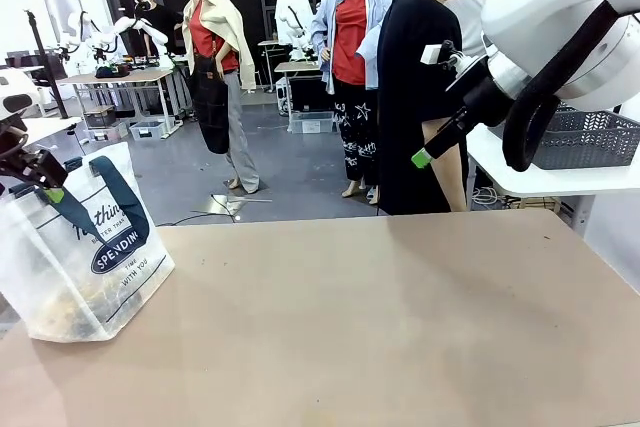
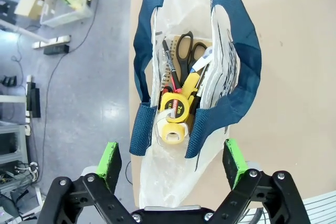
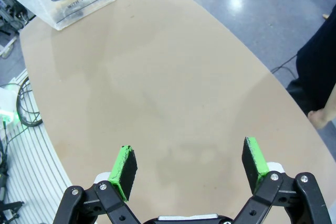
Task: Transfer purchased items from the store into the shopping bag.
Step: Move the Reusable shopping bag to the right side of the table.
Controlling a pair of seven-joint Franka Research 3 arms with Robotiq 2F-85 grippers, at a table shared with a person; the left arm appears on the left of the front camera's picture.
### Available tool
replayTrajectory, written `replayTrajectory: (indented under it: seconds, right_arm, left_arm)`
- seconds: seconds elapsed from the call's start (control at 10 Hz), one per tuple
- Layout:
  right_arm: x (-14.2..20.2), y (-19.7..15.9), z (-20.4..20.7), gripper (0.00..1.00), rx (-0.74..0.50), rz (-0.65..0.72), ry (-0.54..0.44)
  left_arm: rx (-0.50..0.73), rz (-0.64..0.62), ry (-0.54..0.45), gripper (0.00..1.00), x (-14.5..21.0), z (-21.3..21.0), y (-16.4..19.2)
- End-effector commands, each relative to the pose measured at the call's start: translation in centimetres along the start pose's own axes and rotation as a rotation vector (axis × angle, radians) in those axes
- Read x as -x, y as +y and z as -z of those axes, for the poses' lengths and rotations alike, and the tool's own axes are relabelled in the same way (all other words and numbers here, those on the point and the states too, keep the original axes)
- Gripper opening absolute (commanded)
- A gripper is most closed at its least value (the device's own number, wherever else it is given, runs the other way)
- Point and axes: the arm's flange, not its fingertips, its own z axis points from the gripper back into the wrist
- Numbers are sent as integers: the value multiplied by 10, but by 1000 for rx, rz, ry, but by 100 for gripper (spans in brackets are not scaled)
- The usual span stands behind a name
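Left wrist view: left pincer (image 2: 171, 162) hangs wide and empty above the translucent white plastic shopping bag (image 2: 181, 182) at the surface's (image 2: 294, 77) corner, mouth upward to receive items; right pincer (image 3: 189, 167) likewise wide.

The left end effector (image 2: 170, 161) points down at a slant, its green-padded fingers (image 2: 111, 161) spread wide with nothing between them. The right end effector (image 3: 190, 169) is likewise wide open and empty, tilted downward. In the front view the right arm (image 1: 560, 17) reaches in high from the right side, its wrist angled down toward the middle.
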Motion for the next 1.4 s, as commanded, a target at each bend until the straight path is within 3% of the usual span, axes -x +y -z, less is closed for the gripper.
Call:
replayTrajectory:
  seconds: [0.0,0.5,0.9,1.3]
  right_arm:
    - [2,0,-2,100,-3,-6,18]
    - [2,0,-2,100,-3,-6,18]
    - [2,0,-2,100,-3,-6,18]
    - [2,0,-2,100,-3,-6,18]
  left_arm:
    - [-34,27,18,100,-3,-4,1]
    - [-3,4,4,100,0,0,-1]
    - [196,313,-97,100,-4,-54,-11]
    - [313,658,-22,100,-41,-57,-42]
